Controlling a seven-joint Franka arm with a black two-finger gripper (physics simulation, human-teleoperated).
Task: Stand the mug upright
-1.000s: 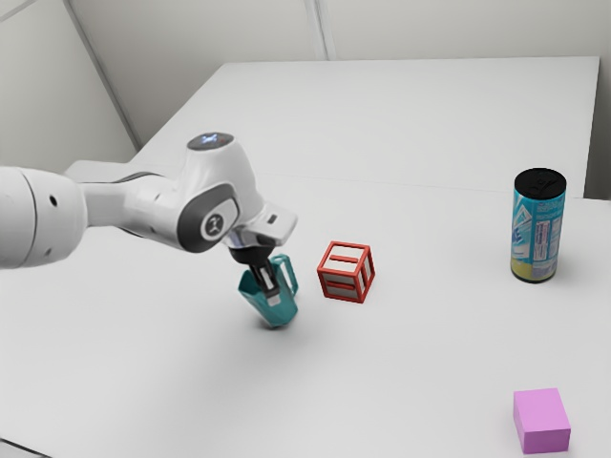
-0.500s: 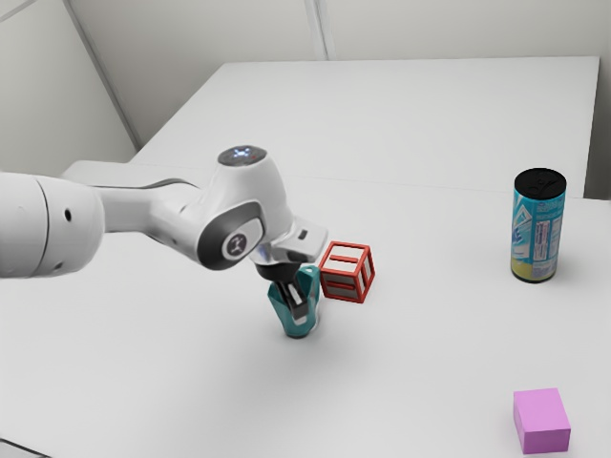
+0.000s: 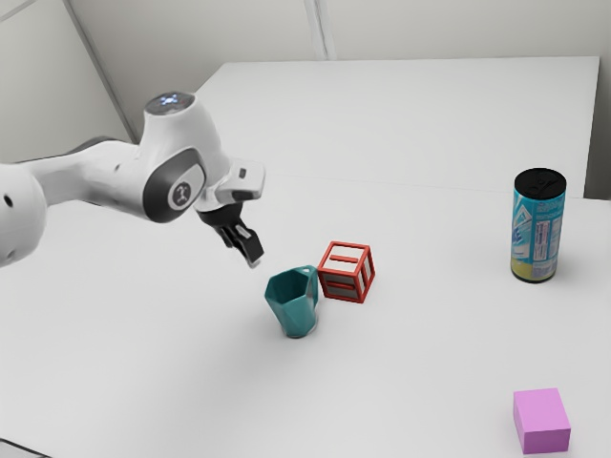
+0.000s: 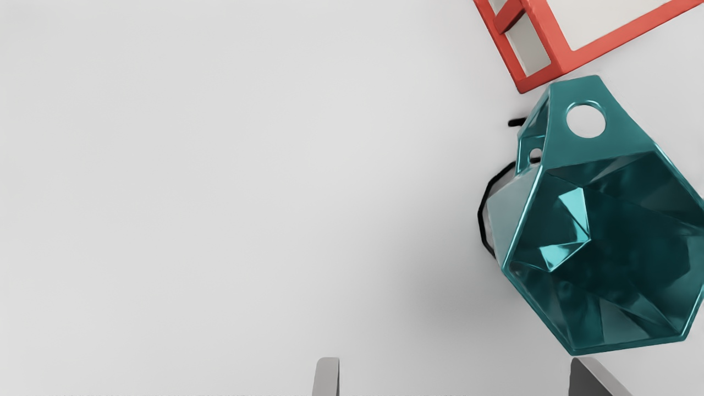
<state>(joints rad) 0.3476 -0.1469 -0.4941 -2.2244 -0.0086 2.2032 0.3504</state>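
My gripper [image 3: 253,256] is above the table on the exterior view's left of the teal mug [image 3: 294,303], apart from it. The mug rests with its base down and its mouth up, looking slightly leaned toward the exterior view's left; whether it stands fully level I cannot tell. Its handle points at the red-framed cube. In the wrist view, the open gripper [image 4: 455,377] has bare table between its fingers, and the mug [image 4: 605,247] lies beyond one fingertip, its hollow inside facing the camera.
The red-framed cube [image 3: 346,272] sits close beside the mug's handle. Farther toward the exterior view's right stand a blue can with a black top [image 3: 538,227] and, nearer the camera, a pink block [image 3: 541,421]. All are on the white table [image 3: 410,382].
The mug moved toward the exterior view's right and turned more upright, close to the cube. My gripper then let go and moved up and back toward the exterior view's left.
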